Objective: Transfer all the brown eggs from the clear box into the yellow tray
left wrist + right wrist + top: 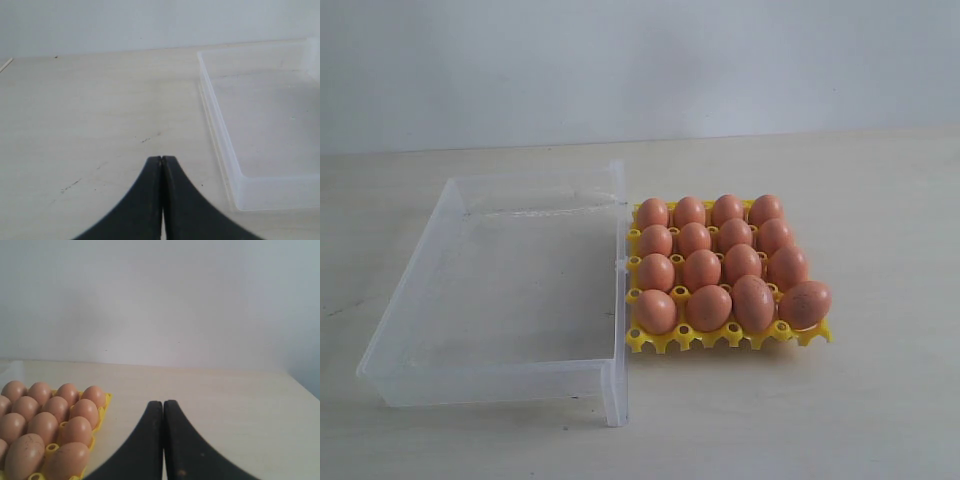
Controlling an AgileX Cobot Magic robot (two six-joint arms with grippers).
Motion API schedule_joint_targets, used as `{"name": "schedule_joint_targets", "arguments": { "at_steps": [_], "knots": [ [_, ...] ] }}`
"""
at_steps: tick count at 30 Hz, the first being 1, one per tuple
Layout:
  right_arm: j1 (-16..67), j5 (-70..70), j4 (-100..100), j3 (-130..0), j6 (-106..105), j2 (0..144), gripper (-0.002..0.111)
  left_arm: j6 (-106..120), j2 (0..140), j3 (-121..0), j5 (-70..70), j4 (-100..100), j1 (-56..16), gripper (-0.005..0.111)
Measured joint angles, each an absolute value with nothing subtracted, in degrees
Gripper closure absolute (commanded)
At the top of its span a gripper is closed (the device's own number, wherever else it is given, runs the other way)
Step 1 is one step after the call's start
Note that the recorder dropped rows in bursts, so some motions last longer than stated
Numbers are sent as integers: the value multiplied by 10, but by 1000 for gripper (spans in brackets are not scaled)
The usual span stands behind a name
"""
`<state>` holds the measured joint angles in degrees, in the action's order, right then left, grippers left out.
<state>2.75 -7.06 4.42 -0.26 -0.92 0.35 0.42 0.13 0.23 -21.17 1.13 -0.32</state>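
Observation:
Several brown eggs [701, 268] fill the cups of the yellow tray [732, 338], which stands right of the clear box [390, 365]. The clear box holds no eggs. Neither arm shows in the exterior view. In the left wrist view my left gripper [161, 159] is shut with nothing in it, above bare table beside the clear box [220, 135]. In the right wrist view my right gripper [163, 403] is shut and holds nothing, over the table beside the yellow tray [102, 412] and its brown eggs [79, 430].
The pale table [840, 410] runs back to a white wall [640, 60]. The clear box and the yellow tray touch along one side. Bare table lies in front of both and to the right of the tray.

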Motion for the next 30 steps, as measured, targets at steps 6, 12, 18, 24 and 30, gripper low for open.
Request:
{"name": "schedule_joint_targets", "arguments": {
  "at_steps": [6,12,18,24,30],
  "knots": [
    [20,-71,44,-3,-9,4,108,4,1,2,-212,11,-3,107],
    [20,-71,44,-3,-9,4,108,4,1,2,-212,11,-3,107],
    [20,-71,44,-3,-9,4,108,4,1,2,-212,11,-3,107],
    [20,-71,44,-3,-9,4,108,4,1,2,-212,11,-3,107],
    [20,-71,44,-3,-9,4,108,4,1,2,-212,11,-3,107]
  ]
}}
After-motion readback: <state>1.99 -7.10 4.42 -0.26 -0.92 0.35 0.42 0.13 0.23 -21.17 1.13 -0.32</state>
